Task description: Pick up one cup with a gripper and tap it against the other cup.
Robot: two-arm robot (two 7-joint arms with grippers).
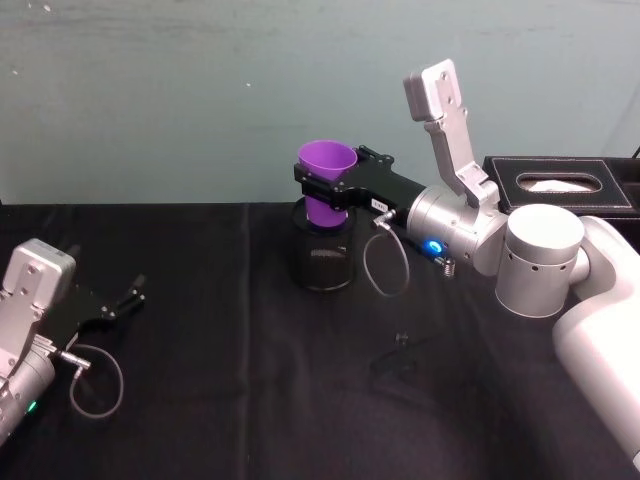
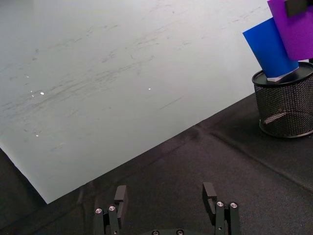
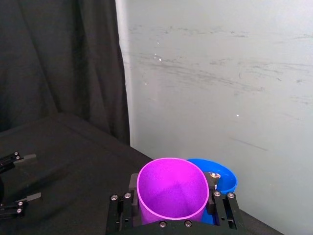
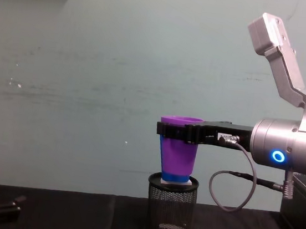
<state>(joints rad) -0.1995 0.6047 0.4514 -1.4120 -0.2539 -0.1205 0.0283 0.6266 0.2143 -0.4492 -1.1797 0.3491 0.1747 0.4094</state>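
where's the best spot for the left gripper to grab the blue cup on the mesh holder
Probably the bare side wall of the blue cup, above the mesh holder, approached level from the robot's left with the open left gripper. Its base rests at the holder's top, and the purple cup, held by the right gripper, crowds its other side.

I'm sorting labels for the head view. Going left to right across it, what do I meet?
First the left gripper, open → purple cup clamped in the right gripper → right arm's grey cable loop → glowing blue ring → black tissue box.
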